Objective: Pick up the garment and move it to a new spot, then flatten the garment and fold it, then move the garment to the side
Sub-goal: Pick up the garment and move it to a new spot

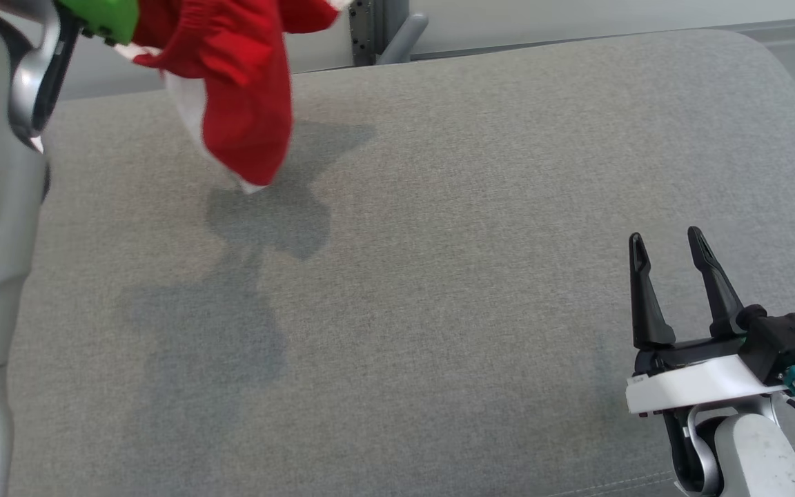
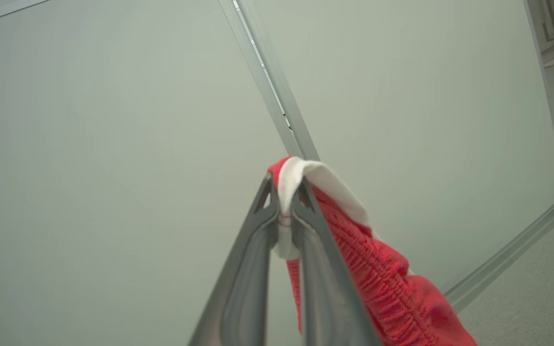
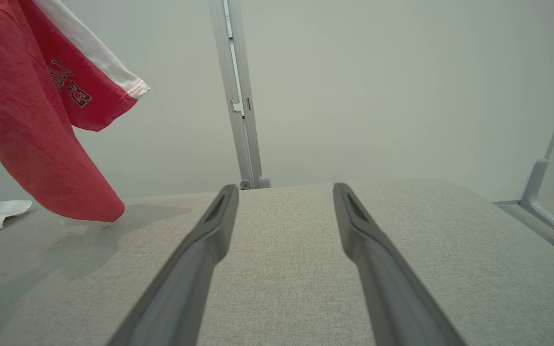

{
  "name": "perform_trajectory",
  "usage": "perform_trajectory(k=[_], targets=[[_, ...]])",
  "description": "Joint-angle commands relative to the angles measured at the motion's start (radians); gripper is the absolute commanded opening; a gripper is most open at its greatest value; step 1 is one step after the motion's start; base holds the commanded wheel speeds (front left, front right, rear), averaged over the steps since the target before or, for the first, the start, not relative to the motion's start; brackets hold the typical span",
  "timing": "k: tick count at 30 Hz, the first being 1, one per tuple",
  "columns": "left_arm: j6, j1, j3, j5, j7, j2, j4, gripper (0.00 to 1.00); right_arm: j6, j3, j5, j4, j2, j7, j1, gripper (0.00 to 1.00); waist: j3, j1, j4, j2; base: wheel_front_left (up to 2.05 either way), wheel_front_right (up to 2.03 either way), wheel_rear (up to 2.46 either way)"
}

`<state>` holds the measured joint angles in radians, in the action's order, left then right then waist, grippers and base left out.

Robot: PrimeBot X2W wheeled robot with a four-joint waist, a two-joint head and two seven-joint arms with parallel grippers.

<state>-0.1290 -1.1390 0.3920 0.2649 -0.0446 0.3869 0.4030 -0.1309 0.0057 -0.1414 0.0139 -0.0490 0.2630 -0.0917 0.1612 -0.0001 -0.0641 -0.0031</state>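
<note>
At upper left of the head view, the left arm is raised high and the red-and-white garment (image 1: 232, 83) hangs from it, its lowest corner close over the grey padded surface (image 1: 473, 276); contact cannot be told. The right gripper (image 1: 665, 238) sits low at lower right, well apart from the cloth. The right wrist view adds dark printed lettering on the cloth. The left wrist view shows the left gripper (image 2: 284, 185) pinching the garment's white hem; the right gripper's fingers are spread wide, holding nothing.
</note>
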Motion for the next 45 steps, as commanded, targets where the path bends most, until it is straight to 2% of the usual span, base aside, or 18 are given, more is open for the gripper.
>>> perform_trajectory(k=[1,7,11,17,19,23,31,38,39,40,41,42,43,45], targets=[[-0.001,-0.019,0.021,0.026,0.015,-0.025,-0.027,0.00,0.000,-0.001,-0.011,-0.003,-0.002,0.003,0.001,1.00,0.007,0.0001,-0.075,0.0031,0.00,0.00,0.00],[-0.001,0.068,0.098,0.059,0.059,-0.071,-0.042,0.00,0.000,-0.001,-0.026,-0.009,-0.002,0.003,-0.010,1.00,0.044,0.0001,-0.111,0.0031,0.00,0.00,0.00],[0.002,0.159,0.096,0.111,0.092,-0.103,-0.014,0.00,0.000,-0.001,-0.032,-0.006,-0.002,0.003,-0.008,1.00,0.057,0.0001,-0.117,0.0031,0.00,0.00,0.00],[0.033,0.368,0.107,0.147,0.209,-0.131,0.112,0.00,0.000,-0.003,-0.030,-0.007,-0.002,0.003,-0.012,1.00,0.081,0.0001,-0.119,0.0031,0.00,0.00,0.00],[0.048,0.442,0.100,0.159,0.255,-0.144,0.194,0.00,0.000,-0.004,-0.023,-0.007,-0.003,0.003,-0.011,1.00,0.084,0.0001,-0.116,0.0031,0.00,0.00,0.00],[0.053,0.512,0.102,0.169,0.288,-0.164,0.282,0.00,0.000,-0.003,-0.014,-0.003,-0.002,0.003,-0.005,1.00,0.080,0.0001,-0.106,0.0031,0.00,0.00,0.00],[0.043,0.585,0.108,0.145,0.311,-0.171,0.362,0.00,0.000,0.007,-0.003,0.009,-0.002,0.003,0.010,1.00,0.055,0.0001,-0.086,0.0031,0.00,0.00,0.00],[0.048,0.657,0.070,0.135,0.310,-0.165,0.342,0.00,0.000,0.010,-0.001,0.020,-0.002,0.003,0.026,1.00,0.023,0.0001,-0.076,0.0031,0.00,0.00,0.00],[0.049,0.663,0.062,0.133,0.310,-0.164,0.338,0.09,0.000,0.010,-0.001,0.022,-0.002,0.003,0.027,1.00,0.018,0.0001,-0.075,0.0031,0.00,0.00,0.00],[0.050,0.673,0.056,0.131,0.310,-0.165,0.335,0.35,0.000,0.012,0.000,0.023,-0.002,0.003,0.029,1.00,0.013,0.0001,-0.074,0.0031,0.00,0.00,0.00],[0.049,0.683,0.051,0.130,0.310,-0.167,0.334,0.46,0.000,0.012,0.000,0.025,-0.002,0.003,0.031,1.00,0.008,0.0001,-0.073,0.0031,0.00,0.00,0.00],[0.049,0.692,0.047,0.127,0.310,-0.169,0.330,0.91,0.000,0.013,0.000,0.027,-0.002,0.003,0.032,1.00,0.003,0.0001,-0.072,0.0031,0.00,0.00,0.00],[0.049,0.699,0.042,0.127,0.310,-0.172,0.324,1.00,0.000,0.012,0.000,0.028,-0.002,0.003,0.032,1.00,-0.002,0.0001,-0.071,0.0031,0.00,0.00,0.00],[0.052,0.715,0.027,0.128,0.310,-0.176,0.310,1.00,0.000,0.011,-0.001,0.030,-0.002,0.003,0.035,1.00,-0.013,0.0001,-0.068,0.0031,0.00,0.00,0.00]])
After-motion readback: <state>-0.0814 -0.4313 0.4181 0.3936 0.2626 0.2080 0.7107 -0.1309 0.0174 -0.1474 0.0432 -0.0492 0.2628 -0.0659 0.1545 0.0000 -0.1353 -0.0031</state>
